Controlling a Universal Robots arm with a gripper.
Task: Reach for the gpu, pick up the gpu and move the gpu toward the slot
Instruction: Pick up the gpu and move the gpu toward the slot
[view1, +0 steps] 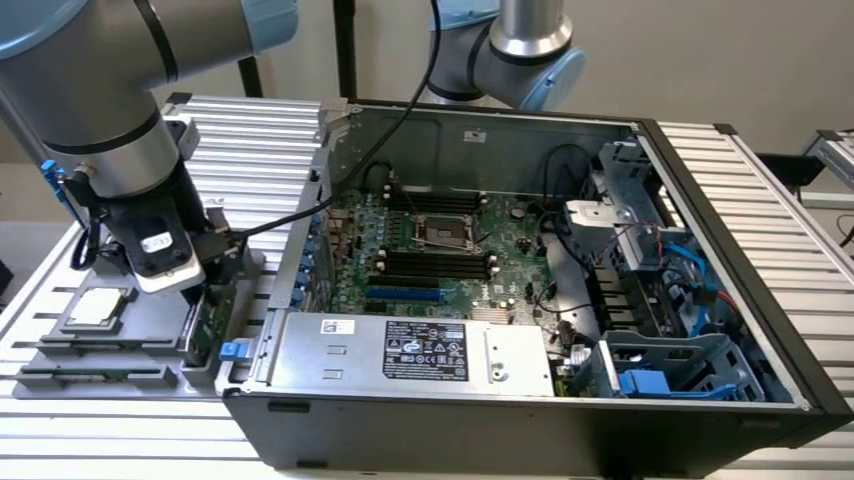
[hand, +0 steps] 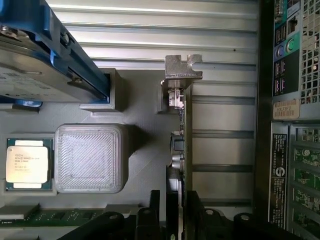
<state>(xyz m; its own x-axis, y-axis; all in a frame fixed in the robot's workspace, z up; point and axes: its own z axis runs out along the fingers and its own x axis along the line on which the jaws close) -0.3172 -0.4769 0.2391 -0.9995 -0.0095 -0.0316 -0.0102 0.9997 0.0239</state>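
The gpu (hand: 188, 142) is a thin green card standing on its edge in the grey fixture (view1: 80, 345), its silver bracket (hand: 182, 67) at the end away from me. In the exterior view the gpu (view1: 203, 325) stands just outside the computer case's left wall. My gripper (hand: 175, 202) is down over the card with one black finger on each side, and a narrow gap still shows beside it. In the exterior view, my gripper (view1: 191, 298) hangs right above the card. The blue slot (view1: 403, 296) lies on the motherboard inside the case.
A square silver processor chip (hand: 27, 164) and a memory stick (hand: 50, 216) rest in the fixture; a hard drive with blue rails (hand: 45, 60) sits beyond them. The open case (view1: 534, 425) holds a power supply (view1: 414, 350), cables and drive cages (view1: 667, 365).
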